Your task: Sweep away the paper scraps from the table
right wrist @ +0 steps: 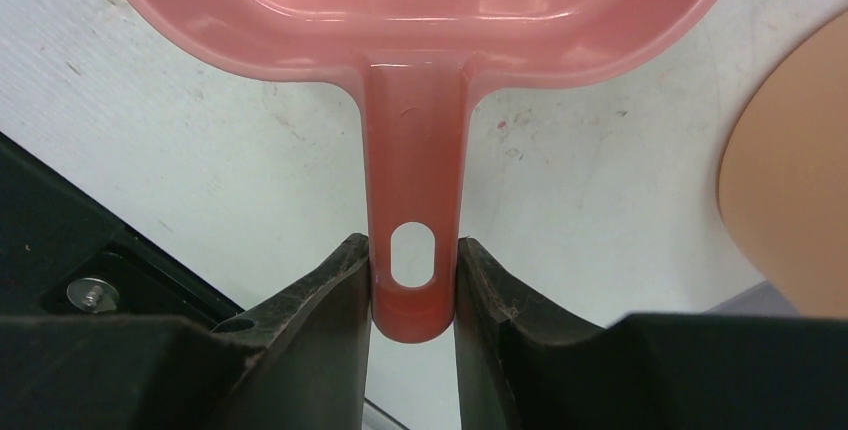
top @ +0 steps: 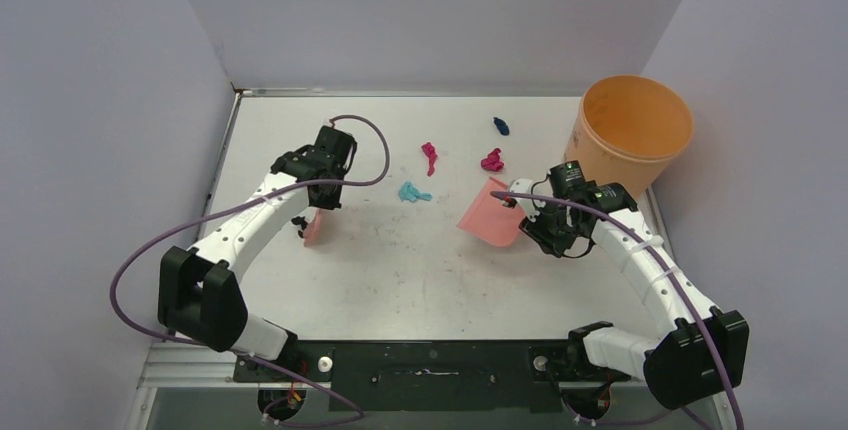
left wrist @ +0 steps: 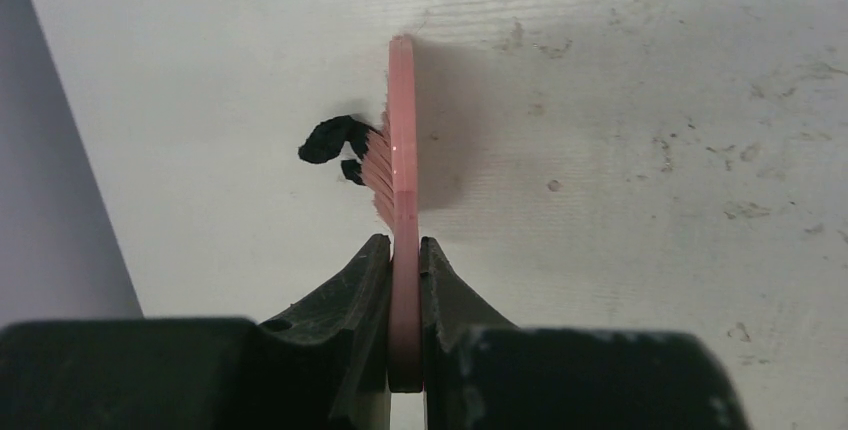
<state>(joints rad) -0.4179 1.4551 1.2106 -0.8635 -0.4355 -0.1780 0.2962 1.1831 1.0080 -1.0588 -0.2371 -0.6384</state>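
Sweeping step, seemingly | left gripper (left wrist: 405, 247) clamped on brush (left wrist: 403, 120) | right gripper (right wrist: 413, 253) clamped on dustpan (right wrist: 420, 20) | next: drive scraps (top: 410, 192) into dustpan

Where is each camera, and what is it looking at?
Top camera: above and behind the arms, looking down at the table, paper scraps and orange bucket; both arms show.
Left wrist camera: on the left arm, looking past its fingers at the left hand shut on the brush.
Right wrist camera: on the right arm, looking past its fingers at the right hand shut on the dustpan.
Shared: top and right views both show dustpan and bucket.
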